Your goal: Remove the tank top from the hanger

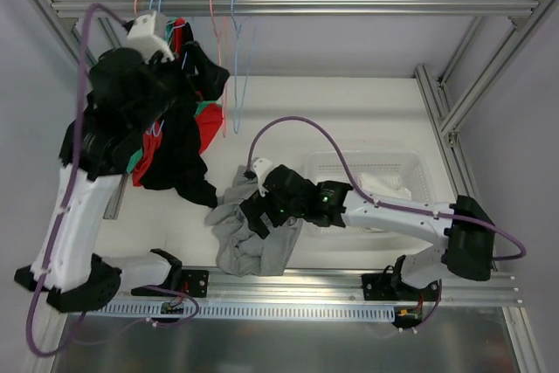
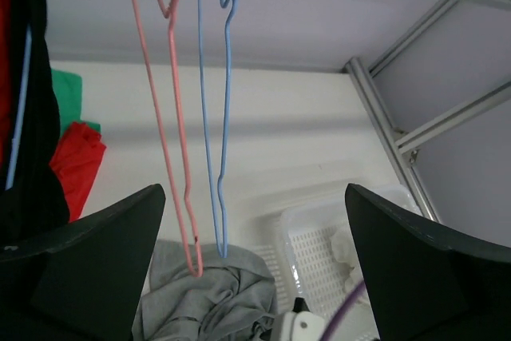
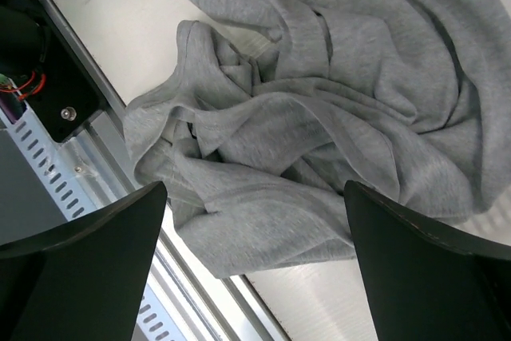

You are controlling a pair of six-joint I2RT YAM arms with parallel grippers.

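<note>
Up at the rail (image 1: pixel 349 6), left gripper (image 2: pixel 254 189): fingers spread wide with nothing between them; it touches no cloth or wire that its wrist view shows.
Hung clothes (image 1: pixel 179 155): black, red and green garments bunched on the rail's left end, against the raised left arm.
Pink hanger (image 2: pixel 172 117): bare wire hanging from the rail, just ahead of the left gripper's opening.
Blue hanger (image 2: pixel 223 117): bare wire just right of the pink one, the two near each other but apart.
Grey tank top (image 1: pixel 249 246): off any hanger, crumpled on the table (image 1: pixel 349 120) at its near edge, its lower folds lying over the metal strip there.
Right gripper (image 3: pixel 255 185): fingers spread wide, gripping nothing; it is poised directly over the tank top's upper part, and whether it touches the cloth cannot be told.
Basket (image 1: pixel 349 163): white, lying right of the tank top behind the right forearm, with something white inside.
</note>
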